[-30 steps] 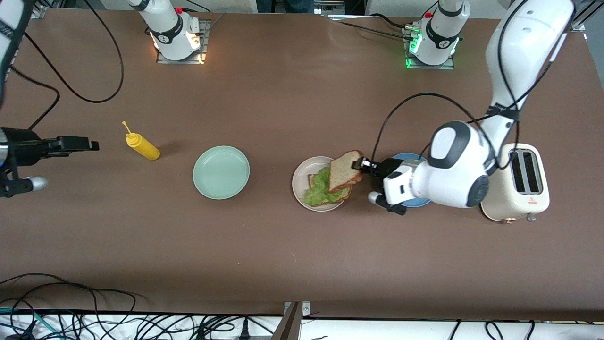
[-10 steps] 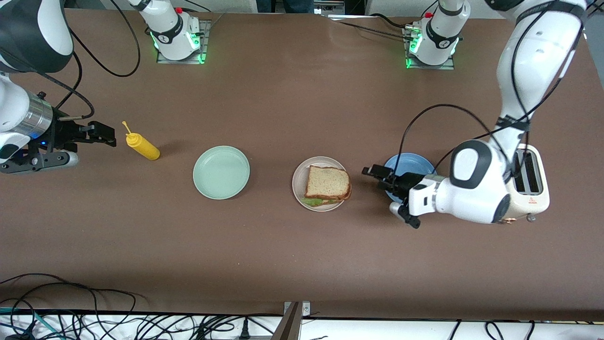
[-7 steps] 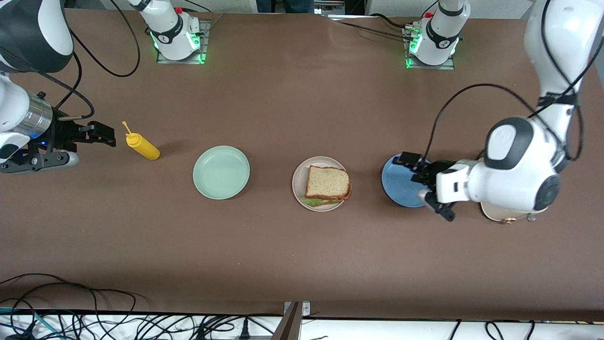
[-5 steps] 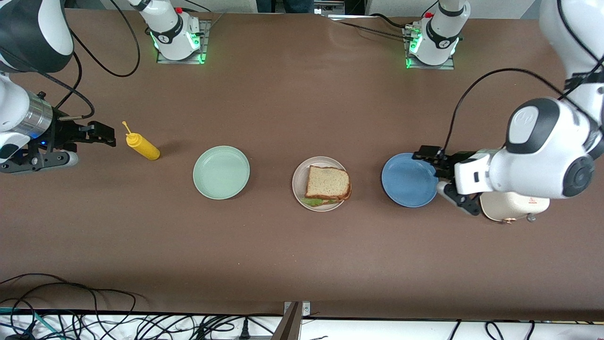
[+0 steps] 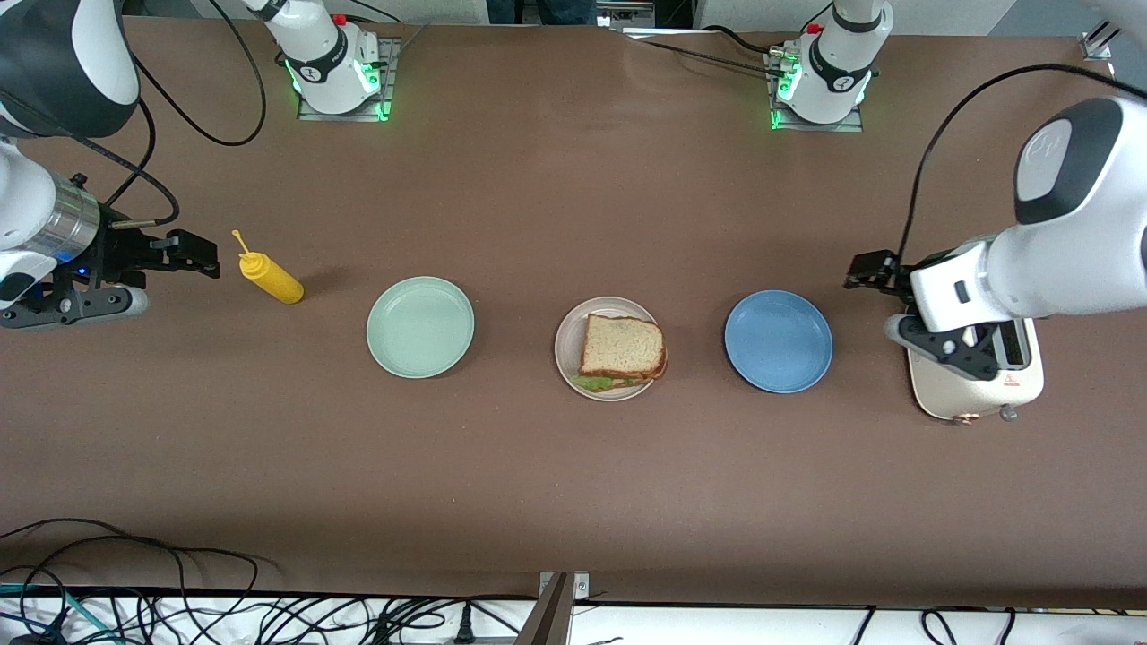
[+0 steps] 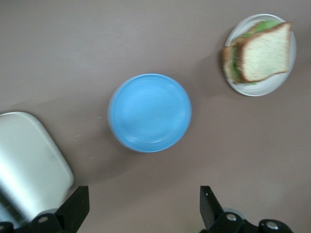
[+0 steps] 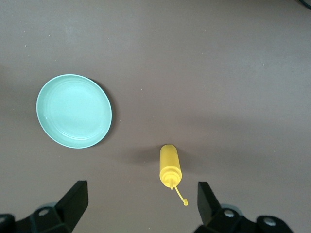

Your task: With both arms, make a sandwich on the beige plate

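The sandwich [image 5: 622,348] lies on the beige plate [image 5: 566,348] at mid table: a tan bread slice on top, green lettuce showing at its edge nearer the front camera. It also shows in the left wrist view [image 6: 261,52] on the beige plate [image 6: 265,90]. My left gripper [image 5: 871,271] is open and empty, up over the table between the blue plate and the toaster; in its wrist view [image 6: 144,213] only bare table lies between the jaws. My right gripper [image 5: 202,253] is open and empty, beside the yellow bottle [image 7: 169,165], shown in its wrist view [image 7: 143,206].
A blue plate [image 5: 778,341] stands beside the beige plate toward the left arm's end, with a cream toaster [image 5: 977,385] past it. A mint green plate [image 5: 419,326] and a yellow squeeze bottle [image 5: 271,279] stand toward the right arm's end. Cables lie along the front edge.
The left gripper let go of the top bread slice, which now lies on the lettuce, and drew back past the blue plate to the toaster. The right gripper stayed beside the yellow bottle.
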Robot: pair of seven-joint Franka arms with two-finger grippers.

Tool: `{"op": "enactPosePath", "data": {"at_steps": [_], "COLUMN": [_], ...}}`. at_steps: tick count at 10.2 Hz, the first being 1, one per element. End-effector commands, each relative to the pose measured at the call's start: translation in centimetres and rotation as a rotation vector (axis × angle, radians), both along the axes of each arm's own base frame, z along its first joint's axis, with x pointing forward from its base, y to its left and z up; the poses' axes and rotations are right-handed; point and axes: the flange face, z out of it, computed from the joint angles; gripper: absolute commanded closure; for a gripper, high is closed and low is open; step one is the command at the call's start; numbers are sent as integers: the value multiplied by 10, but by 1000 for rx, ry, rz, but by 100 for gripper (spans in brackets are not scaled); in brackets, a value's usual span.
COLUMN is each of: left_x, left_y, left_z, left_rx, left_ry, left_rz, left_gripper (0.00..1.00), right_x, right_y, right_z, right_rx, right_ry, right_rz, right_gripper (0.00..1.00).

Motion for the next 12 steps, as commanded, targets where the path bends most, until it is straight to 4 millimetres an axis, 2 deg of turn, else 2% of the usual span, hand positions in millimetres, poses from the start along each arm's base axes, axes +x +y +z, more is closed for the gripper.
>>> {"op": "enactPosePath", "data": {"at_steps": [1, 2, 3, 6, 7, 9, 12], "left_x": [-22, -25, -36, -72, -72, -72, -74], "left_y": [11, 22, 24, 24, 27, 34, 31], "left_z": [43, 53, 64, 68, 61, 67, 73], "left_rx": [118, 91, 89, 69, 61, 58, 95], "left_ry": [-68, -90, -129, -123, -134, -155, -164], "left_rz": [84, 119, 132, 143, 153, 166, 185], "left_gripper": [0, 0, 0, 0, 0, 0, 0], "right_x": [-6, -6, -6, -6, -6, -6, -6], "right_y": [-1, -1, -1, -1, -1, -1, 0], "right_z": [4, 5, 5, 4, 4, 4, 5], "right_rx": [-9, -7, -7, -7, -7, -8, -10], "right_ry": [-8, -10, -10, -8, -8, -8, -12], "right_rz": [-9, -9, -9, -9, -9, -11, -24], "right_gripper": [0, 0, 0, 0, 0, 0, 0]}}
